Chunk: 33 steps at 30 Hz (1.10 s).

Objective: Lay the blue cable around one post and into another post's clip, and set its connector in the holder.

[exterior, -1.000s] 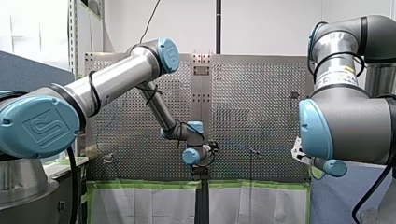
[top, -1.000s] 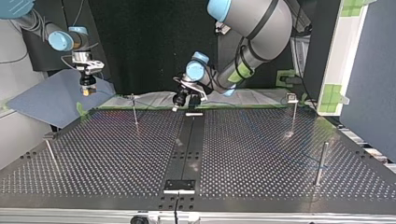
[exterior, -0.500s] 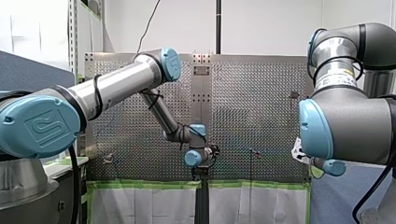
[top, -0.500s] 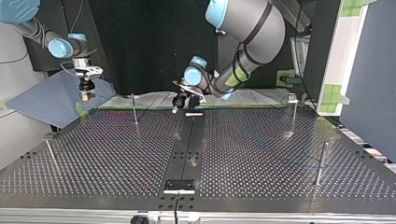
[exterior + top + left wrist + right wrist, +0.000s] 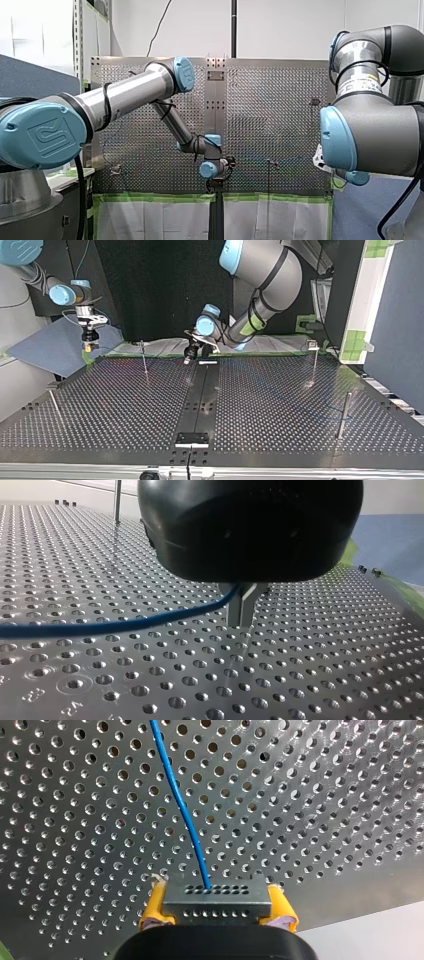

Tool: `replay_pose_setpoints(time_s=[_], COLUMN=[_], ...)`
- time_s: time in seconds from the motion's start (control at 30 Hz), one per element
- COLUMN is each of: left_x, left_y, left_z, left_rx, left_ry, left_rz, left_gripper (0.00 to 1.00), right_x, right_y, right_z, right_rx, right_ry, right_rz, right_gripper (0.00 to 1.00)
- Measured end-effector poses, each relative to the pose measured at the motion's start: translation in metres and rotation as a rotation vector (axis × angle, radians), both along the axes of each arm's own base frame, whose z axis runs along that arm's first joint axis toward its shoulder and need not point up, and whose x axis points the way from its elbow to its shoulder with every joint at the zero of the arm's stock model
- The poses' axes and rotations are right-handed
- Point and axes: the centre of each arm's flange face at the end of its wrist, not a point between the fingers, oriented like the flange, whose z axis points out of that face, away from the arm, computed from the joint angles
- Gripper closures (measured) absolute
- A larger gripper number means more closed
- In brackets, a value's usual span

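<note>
My right gripper pinches the connector, its blue cable running ahead; my left gripper pinches that cable.

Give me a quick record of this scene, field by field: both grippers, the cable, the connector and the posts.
left gripper: shut on blue cable, low over the table
right gripper: yellow pads shut on connector, with the cable running out of it
posts: four, upright on the table
cable around a post: cannot tell
connector in holder: not yet, it is held in the right gripper
</note>
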Motion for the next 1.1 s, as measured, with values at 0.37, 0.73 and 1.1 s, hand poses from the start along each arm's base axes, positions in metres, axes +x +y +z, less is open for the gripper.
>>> replay_pose_setpoints(time_s=[0.37, 0.73, 1.1], left_x=[-0.002, -0.006, -0.016], left_y=[0.001, -0.004, -0.005], left_z=[-0.002, -0.002, -0.007], left_rx=[0.021, 0.063, 0.117], left_ry=[0.012, -0.008, 0.038], left_rz=[0.000, -0.042, -0.062], left_gripper=[0.98, 0.18, 0.00], right_x=[0.001, 0.005, 0.007], right_y=[-0.001, 0.000, 0.001], right_z=[-0.001, -0.003, -0.004], right_rx=[-0.003, -0.001, 0.001], right_ry=[-0.004, -0.006, -0.003], right_rz=[0.000, 0.006, 0.011], right_gripper=[1.00, 1.00, 1.00])
